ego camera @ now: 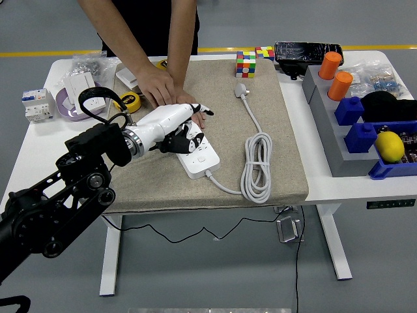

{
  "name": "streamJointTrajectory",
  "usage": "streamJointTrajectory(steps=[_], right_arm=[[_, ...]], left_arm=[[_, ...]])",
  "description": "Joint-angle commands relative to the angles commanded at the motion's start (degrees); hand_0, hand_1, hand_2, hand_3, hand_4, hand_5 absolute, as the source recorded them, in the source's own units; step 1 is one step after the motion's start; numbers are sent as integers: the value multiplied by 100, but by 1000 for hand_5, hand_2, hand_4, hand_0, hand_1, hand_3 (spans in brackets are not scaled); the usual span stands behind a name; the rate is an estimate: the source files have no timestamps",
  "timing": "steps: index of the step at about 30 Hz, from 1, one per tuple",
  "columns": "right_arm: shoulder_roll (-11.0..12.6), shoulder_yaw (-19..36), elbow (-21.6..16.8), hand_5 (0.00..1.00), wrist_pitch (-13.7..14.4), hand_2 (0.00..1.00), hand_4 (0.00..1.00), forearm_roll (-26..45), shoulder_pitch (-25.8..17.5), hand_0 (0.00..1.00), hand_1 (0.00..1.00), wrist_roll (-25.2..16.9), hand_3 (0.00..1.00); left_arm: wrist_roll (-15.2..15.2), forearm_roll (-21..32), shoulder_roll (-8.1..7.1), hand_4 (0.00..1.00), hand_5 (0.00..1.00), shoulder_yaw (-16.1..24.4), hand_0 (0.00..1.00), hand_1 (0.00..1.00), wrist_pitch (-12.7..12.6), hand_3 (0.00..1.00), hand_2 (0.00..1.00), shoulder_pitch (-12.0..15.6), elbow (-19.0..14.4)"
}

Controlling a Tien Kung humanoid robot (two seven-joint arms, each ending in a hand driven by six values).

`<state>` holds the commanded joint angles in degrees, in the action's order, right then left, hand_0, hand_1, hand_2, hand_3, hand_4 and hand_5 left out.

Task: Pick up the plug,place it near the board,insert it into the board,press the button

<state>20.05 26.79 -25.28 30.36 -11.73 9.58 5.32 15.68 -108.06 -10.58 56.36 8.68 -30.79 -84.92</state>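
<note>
The white power strip [203, 156] lies aslant on the beige mat [260, 124]. My left hand [189, 127], white with black tips, is over the strip's far half. It covers the black plug, of which only a dark patch [174, 142] shows beneath it. A person's two hands [161, 88] press down at the strip's far end, right beside my hand. The strip's own white cable [258, 167] lies coiled to the right, with its plug [242, 90] free on the mat. My right arm is out of view.
A yellow tape measure [128, 100] and a purple bowl with a socket [79, 98] lie at the left. Puzzle cubes [246, 64] stand at the back. Grey and blue bins [355, 124] with orange cylinders and a lemon [389, 147] fill the right.
</note>
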Motion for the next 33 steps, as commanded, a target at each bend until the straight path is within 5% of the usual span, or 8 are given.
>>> streamJointTrajectory(steps=[2,3,8,9,14,15,32,33], right_arm=[[-4,-1,3,998,0,823,998,6,0,932,896,0,807],[-6,1,3,998,0,823,998,7,0,932,896,0,807],[-33,21,-4,998,-1,823,998,-6,6,932,896,-1,807],[-38,18,-2,998,0,823,998,-4,8,931,895,0,808],[-39,13,4,998,15,823,998,21,7,931,895,-7,808],[-39,8,3,998,24,822,998,30,5,931,893,-12,816],[-8,-43,4,998,23,822,998,32,-22,932,893,-12,814],[-7,-44,5,998,23,822,998,32,-24,930,893,-11,815]], left_arm=[[-215,256,73,448,99,186,205,90,-357,698,199,10,75],[-332,428,104,593,124,263,322,227,-563,561,229,12,124],[-868,1519,207,593,124,532,322,227,-1323,561,229,-1,470],[-963,1769,234,967,273,608,623,622,-1385,493,540,10,541],[-1103,2895,311,967,273,910,623,622,-1238,493,540,129,659],[-1108,3038,321,998,452,950,943,982,-1211,987,975,163,654],[-1043,2771,303,998,503,992,998,998,-1192,998,998,304,652],[-1031,2705,289,998,406,972,806,828,-1178,998,731,304,643]])
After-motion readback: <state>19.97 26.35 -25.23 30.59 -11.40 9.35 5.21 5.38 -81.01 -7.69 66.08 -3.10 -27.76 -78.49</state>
